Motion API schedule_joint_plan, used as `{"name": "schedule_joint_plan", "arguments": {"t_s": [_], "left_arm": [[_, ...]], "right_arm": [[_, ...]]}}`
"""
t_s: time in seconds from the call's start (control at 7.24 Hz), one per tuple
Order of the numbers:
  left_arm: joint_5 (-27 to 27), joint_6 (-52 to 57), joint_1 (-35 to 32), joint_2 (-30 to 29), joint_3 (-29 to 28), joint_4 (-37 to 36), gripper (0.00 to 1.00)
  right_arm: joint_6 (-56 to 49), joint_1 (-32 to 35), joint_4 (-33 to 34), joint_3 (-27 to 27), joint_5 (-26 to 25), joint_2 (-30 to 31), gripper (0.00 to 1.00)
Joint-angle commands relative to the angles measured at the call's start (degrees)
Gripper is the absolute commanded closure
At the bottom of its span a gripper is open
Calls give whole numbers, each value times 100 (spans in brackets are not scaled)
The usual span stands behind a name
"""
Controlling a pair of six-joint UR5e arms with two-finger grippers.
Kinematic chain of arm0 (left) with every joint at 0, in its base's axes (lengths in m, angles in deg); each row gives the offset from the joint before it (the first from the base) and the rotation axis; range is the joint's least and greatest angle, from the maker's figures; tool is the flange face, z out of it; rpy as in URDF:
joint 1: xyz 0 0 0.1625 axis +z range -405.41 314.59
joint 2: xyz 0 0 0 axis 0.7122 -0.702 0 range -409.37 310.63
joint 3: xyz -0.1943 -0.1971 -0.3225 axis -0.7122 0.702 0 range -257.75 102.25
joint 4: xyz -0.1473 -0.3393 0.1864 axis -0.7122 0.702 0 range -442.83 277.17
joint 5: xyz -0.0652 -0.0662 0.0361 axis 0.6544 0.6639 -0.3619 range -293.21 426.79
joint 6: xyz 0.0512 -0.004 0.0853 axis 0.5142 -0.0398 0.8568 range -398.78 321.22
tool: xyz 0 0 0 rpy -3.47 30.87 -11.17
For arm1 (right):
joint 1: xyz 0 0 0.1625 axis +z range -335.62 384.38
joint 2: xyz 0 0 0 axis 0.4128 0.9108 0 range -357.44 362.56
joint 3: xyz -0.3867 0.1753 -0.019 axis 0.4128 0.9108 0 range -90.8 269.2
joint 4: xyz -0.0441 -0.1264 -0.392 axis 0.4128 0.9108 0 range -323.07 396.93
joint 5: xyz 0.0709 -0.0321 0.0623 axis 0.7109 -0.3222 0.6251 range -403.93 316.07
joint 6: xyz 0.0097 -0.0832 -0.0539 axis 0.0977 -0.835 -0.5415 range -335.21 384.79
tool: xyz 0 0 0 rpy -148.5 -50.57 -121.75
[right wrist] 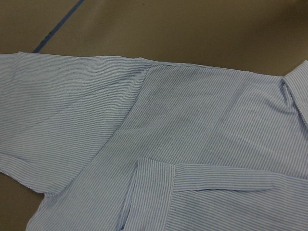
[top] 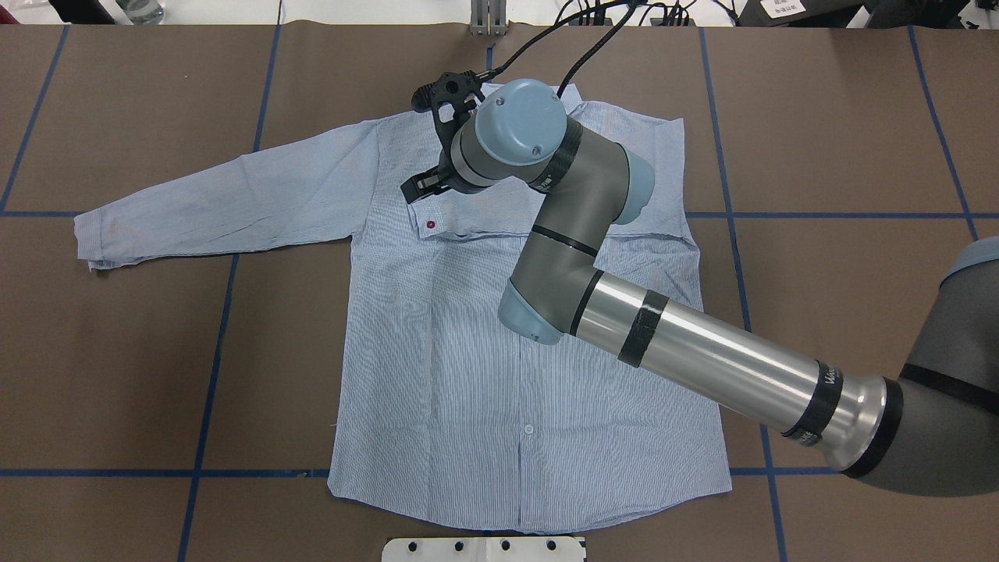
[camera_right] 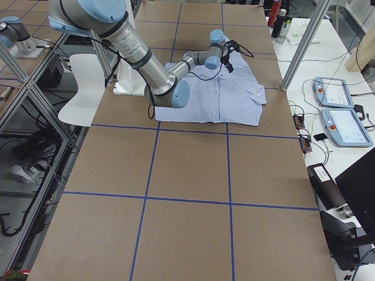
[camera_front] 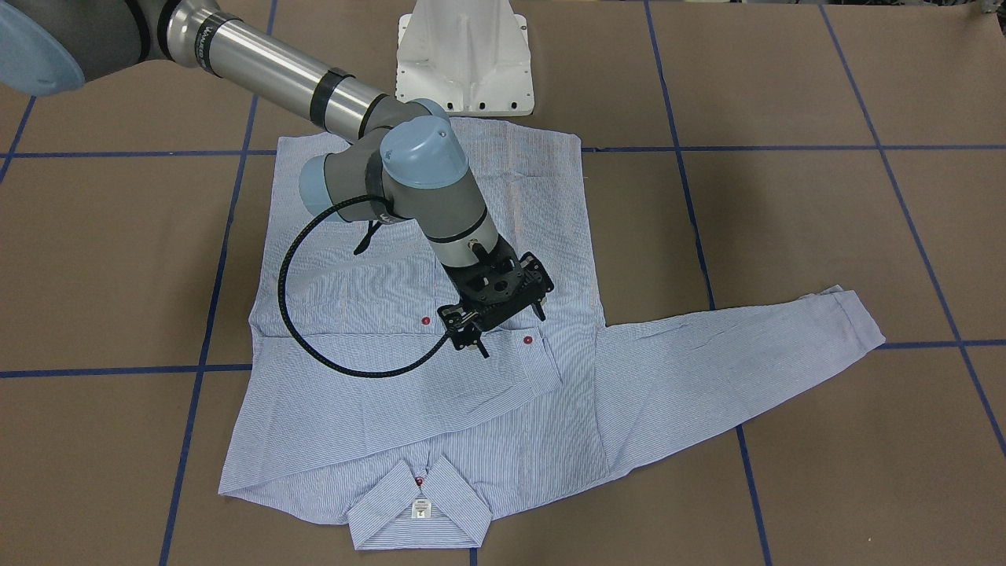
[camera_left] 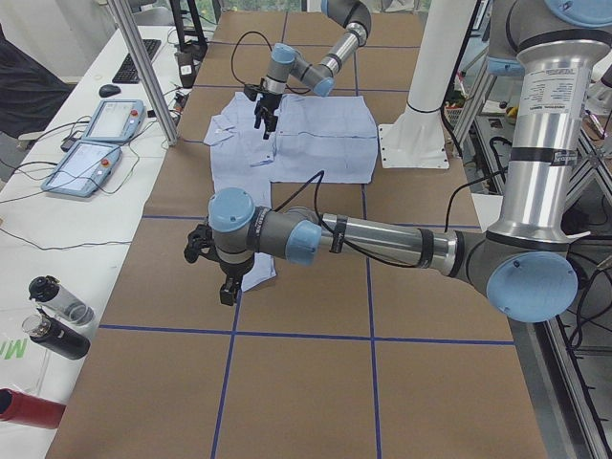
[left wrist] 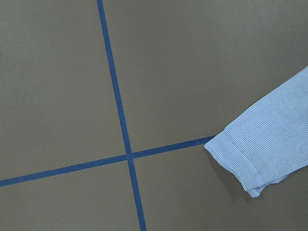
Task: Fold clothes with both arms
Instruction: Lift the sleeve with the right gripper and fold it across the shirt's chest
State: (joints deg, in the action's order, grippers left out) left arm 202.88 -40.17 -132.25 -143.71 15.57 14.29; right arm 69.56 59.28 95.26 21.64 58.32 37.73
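Note:
The blue-and-white striped shirt [camera_front: 440, 424] lies flat on the brown table, front up, collar [camera_front: 420, 503] away from the robot. One sleeve is folded across the chest, and its cuff with a red button [camera_front: 526, 339] lies near the middle. The other sleeve [top: 218, 195] stretches out flat to the robot's left. My right gripper [camera_front: 511, 332] hovers just above the folded cuff, open and empty; it also shows in the overhead view [top: 433, 168]. My left gripper [camera_left: 218, 277] shows only in the exterior left view, above bare table beyond the outstretched sleeve's cuff [left wrist: 260, 149]. It is open.
The white pedestal base [camera_front: 464, 55] stands at the shirt's hem edge. Blue tape lines [top: 211, 343] cross the brown table. Two teach pendants [camera_left: 96, 143] and bottles [camera_left: 57, 320] sit on a side bench beyond an aluminium post [camera_left: 143, 67].

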Motion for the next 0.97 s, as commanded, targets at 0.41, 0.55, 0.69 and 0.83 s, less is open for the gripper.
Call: {"name": "schedule_joint_plan", "arguments": {"t_s": [0.41, 0.55, 0.69, 0.83], "left_arm": [[-828, -3404, 1113, 266, -216, 2349, 1], [-1109, -4335, 1525, 441, -278, 2991, 1], [-1434, -5223, 1921, 547, -357, 3528, 1], [-1715, -6015, 2307, 575, -497, 3968, 1]], "right_arm": [[225, 902, 3754, -3030, 900, 1224, 1], [234, 1061, 4261, -3418, 1006, 1403, 1], [225, 1263, 4753, -3735, 1225, 1553, 1], [216, 1509, 4932, -3981, 1523, 1737, 0]]}}
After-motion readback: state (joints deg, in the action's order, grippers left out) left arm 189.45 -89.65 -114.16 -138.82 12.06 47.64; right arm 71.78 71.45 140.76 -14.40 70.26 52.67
